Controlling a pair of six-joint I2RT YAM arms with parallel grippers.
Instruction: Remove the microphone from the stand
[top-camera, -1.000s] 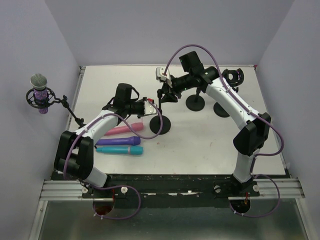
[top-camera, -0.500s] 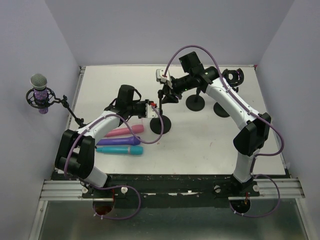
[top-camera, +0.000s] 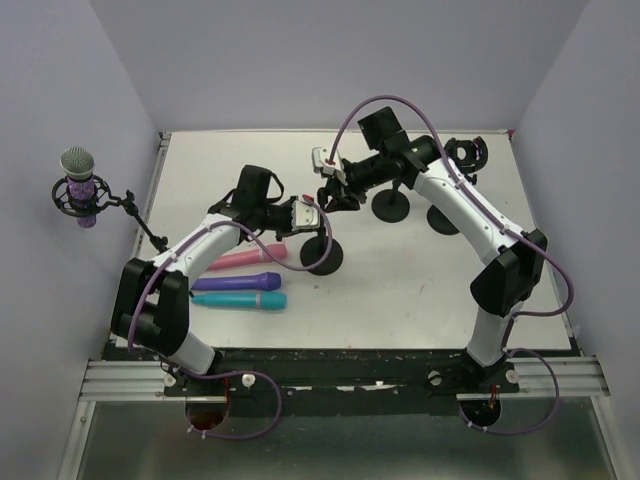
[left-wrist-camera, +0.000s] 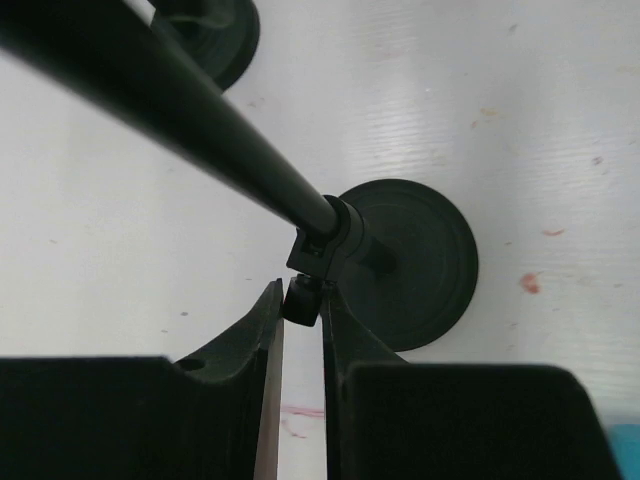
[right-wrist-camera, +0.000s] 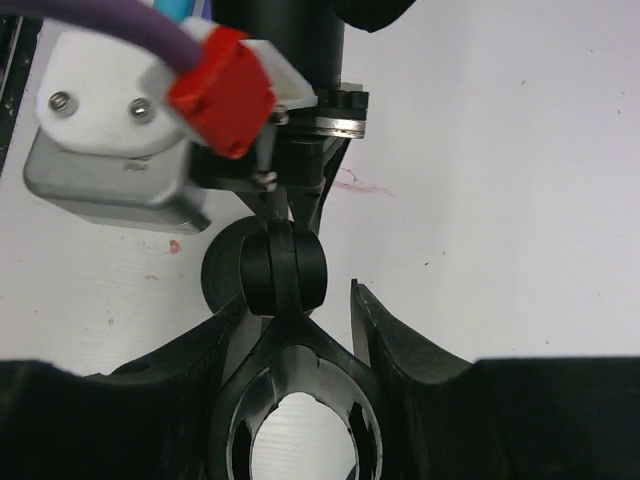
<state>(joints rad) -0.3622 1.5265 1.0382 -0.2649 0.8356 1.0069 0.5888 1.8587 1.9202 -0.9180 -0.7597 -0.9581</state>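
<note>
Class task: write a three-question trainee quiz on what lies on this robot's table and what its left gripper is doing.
1. True or false: four microphones lie flat on the table.
2. The left gripper has its fingers either side of: A) the knob on the stand pole; B) a stand base; C) a purple cable.
3. What colour is the lying microphone nearest the arm bases?
Key: 1 false, three: pink microphone, purple microphone, teal microphone. 2 A. 3 teal.
</note>
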